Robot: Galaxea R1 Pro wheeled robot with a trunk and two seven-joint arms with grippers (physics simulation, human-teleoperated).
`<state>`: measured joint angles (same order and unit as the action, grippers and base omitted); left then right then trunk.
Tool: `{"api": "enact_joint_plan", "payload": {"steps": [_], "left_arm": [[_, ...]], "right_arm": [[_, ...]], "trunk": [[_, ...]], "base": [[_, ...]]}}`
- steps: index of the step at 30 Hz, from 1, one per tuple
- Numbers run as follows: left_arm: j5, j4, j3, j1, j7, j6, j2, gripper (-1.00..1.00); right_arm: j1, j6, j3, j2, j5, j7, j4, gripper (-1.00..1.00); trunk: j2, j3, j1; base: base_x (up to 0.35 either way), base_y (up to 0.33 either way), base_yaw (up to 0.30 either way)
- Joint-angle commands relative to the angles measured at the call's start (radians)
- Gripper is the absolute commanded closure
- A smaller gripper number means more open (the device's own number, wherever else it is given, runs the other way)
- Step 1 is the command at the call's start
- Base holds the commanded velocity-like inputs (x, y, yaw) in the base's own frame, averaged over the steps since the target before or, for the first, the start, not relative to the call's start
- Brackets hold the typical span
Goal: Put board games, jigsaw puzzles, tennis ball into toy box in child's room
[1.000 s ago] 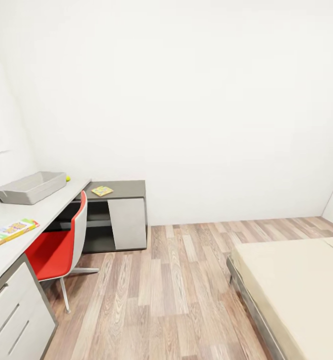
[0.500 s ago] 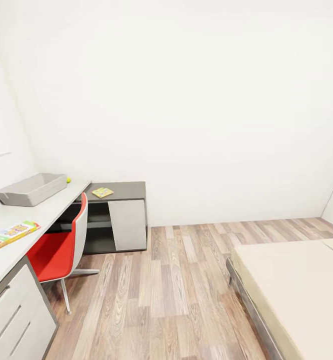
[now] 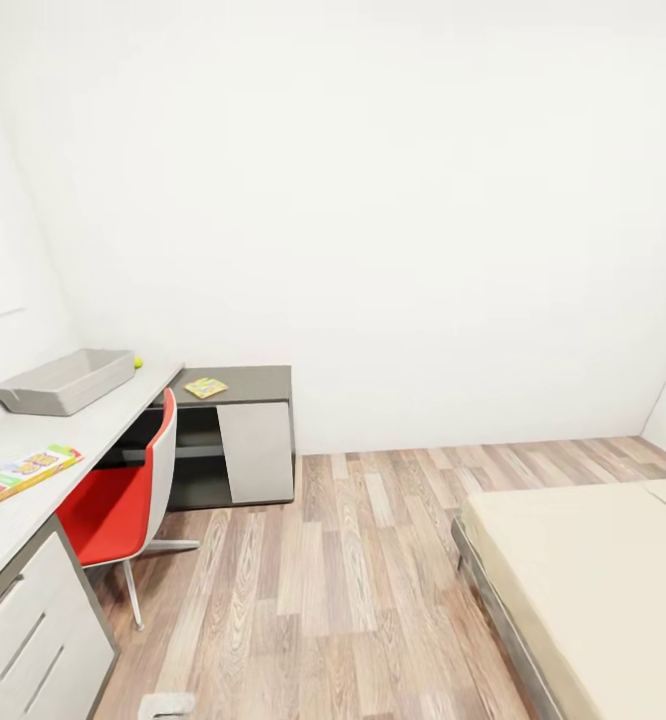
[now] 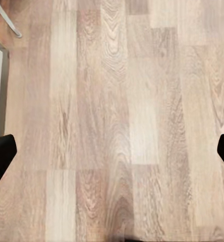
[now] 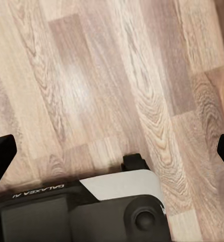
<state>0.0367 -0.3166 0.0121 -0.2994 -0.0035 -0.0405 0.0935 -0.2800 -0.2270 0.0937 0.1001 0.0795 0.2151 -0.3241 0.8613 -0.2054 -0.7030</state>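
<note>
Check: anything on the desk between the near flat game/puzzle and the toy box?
Nothing visible. In the head view the colourful flat toy lies near the desk's close end, the toy box farther along, with bare desktop between. The red chair stands beside the desk, not on it.

Bright, even, diffuse light throughout; white wall [image 3: 423, 200] nearly blown out. Soft faint shadows under chair [image 3: 123, 490] and desk [image 3: 73, 430]. Slight blur and wide-angle stretch toward head-view edges. Pale glare on floor [image 4: 137, 131] between claw tips.
</note>
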Motion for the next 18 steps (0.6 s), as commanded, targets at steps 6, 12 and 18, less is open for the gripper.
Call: {"api": "enact_joint_plan", "payload": {"steps": [6, 12, 18], "left_arm": [[0.009, 0.000, -0.006, -0.039, -0.012, -0.016, 0.002, -1.00], [0.010, 0.000, -0.005, -0.042, -0.040, -0.008, 0.018, -1.00], [0.007, -0.006, -0.005, -0.122, -0.230, 0.171, 0.024, -1.00]], "right_arm": [[-0.046, -0.040, 0.002, 0.008, 0.014, 0.035, -0.011, -1.00], [-0.049, -0.029, -0.002, 0.010, 0.014, 0.038, -0.021, -1.00], [-0.053, -0.044, -0.004, 0.036, 0.014, 0.034, -0.116, -1.00]], "trunk": [[-0.041, 0.017, 0.023], [-0.083, 0.036, 0.046], [-0.125, 0.055, 0.069]], "base": [[0.000, 0.000, 0.000], [0.000, 0.000, 0.000], [0.000, 0.000, 0.000]]}}
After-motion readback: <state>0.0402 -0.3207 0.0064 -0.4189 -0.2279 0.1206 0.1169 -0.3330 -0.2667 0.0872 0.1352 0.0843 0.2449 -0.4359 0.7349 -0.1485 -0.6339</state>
